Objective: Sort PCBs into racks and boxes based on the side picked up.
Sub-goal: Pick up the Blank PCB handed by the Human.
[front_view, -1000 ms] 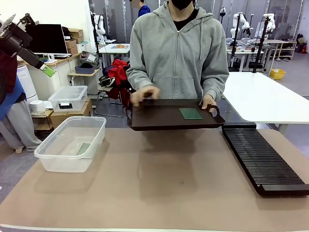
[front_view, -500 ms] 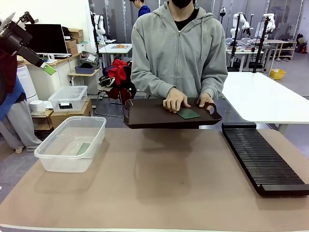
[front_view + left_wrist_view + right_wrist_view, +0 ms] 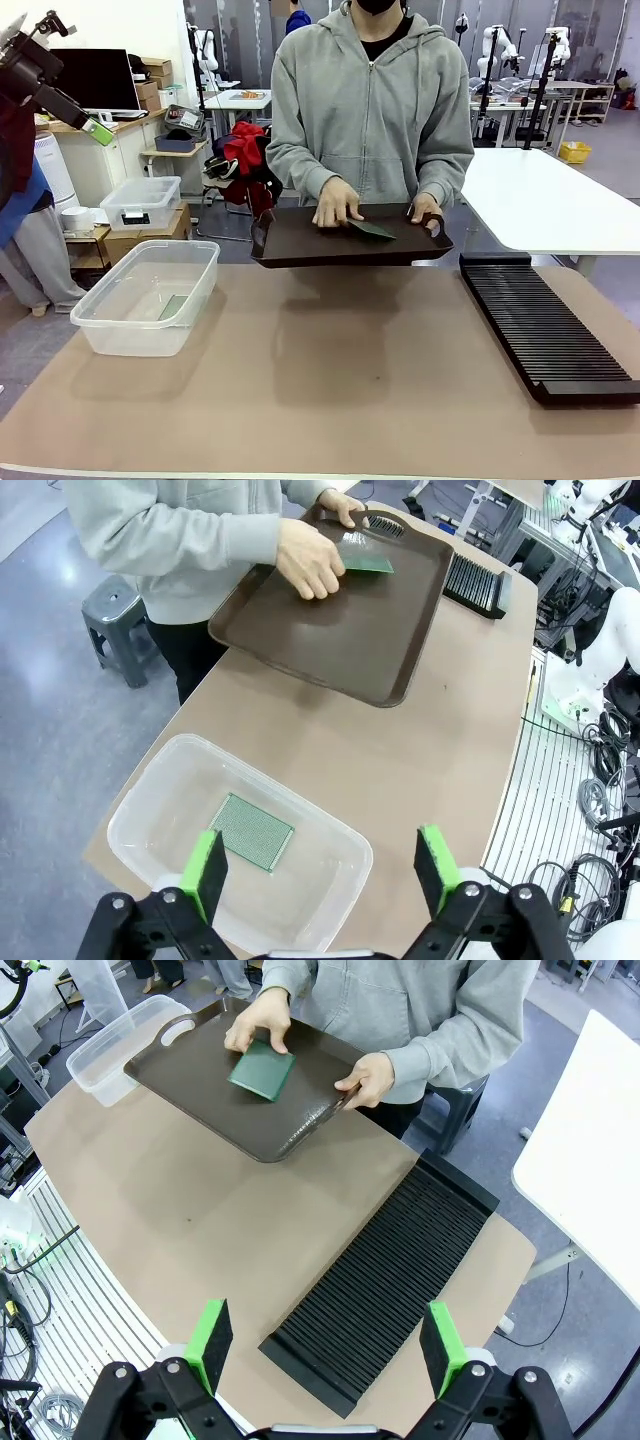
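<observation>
A person holds a dark brown tray (image 3: 300, 245) above the table's far edge, and one hand (image 3: 337, 203) tilts up a green PCB (image 3: 371, 229) on it; the same PCB (image 3: 261, 1070) shows in the right wrist view. Another green PCB (image 3: 251, 832) lies flat in the clear box (image 3: 110, 320) at the table's left. The long black rack (image 3: 540, 330) lies on the right with bare slots. My left gripper (image 3: 321, 860) hangs open high above the box. My right gripper (image 3: 327, 1345) is open high above the rack's near end.
A smaller lidded clear box (image 3: 142, 200) sits on cartons beyond the table's left. A white table (image 3: 550, 200) stands at the far right. The tan tabletop (image 3: 340, 380) stretches between box and rack.
The person's free hand has come onto the tray and lifted one edge of the PCB, which lay flat a second ago. The tray has shifted slightly left. My grippers stay put.
</observation>
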Tool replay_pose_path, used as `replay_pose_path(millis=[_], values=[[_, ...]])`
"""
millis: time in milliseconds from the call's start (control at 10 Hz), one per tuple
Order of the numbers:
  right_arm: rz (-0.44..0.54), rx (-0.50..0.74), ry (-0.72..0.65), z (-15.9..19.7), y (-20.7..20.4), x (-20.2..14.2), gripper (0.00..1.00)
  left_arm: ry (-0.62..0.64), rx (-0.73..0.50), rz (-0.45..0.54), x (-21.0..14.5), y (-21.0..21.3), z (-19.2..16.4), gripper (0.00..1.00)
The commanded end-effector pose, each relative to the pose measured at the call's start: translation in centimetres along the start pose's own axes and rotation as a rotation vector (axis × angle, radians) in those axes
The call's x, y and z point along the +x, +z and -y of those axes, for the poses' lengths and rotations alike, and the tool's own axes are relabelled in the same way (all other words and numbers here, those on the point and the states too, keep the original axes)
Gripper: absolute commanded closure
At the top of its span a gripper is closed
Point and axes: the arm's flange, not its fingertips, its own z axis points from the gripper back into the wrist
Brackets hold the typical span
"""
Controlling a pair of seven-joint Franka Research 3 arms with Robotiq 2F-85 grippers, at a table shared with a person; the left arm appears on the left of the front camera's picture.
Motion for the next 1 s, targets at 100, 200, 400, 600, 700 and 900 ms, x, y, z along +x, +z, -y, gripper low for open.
replay_pose_path(millis=[100, 200, 400, 600, 700, 900], values=[[0.005, 0.0, -0.005, -0.19, -0.1, -0.03, 0.0, 0.005, 0.0, -0.002, -0.2, -0.08, -0.2, 0.0], [0.005, 0.0, -0.005, -0.19, -0.1, -0.03, 0.0, 0.005, 0.0, -0.002, -0.2, -0.08, -0.2, 0.0], [0.005, 0.0, -0.005, -0.19, -0.1, -0.03, 0.0, 0.005, 0.0, -0.002, -0.2, -0.08, -0.2, 0.0], [0.005, 0.0, -0.005, -0.19, -0.1, -0.03, 0.0, 0.005, 0.0, -0.002, -0.2, -0.08, -0.2, 0.0], [0.005, 0.0, -0.005, -0.19, -0.1, -0.03, 0.0, 0.005, 0.0, -0.002, -0.2, -0.08, -0.2, 0.0], [0.005, 0.0, -0.005, -0.19, -0.1, -0.03, 0.0, 0.005, 0.0, -0.002, -0.2, -0.08, -0.2, 0.0]])
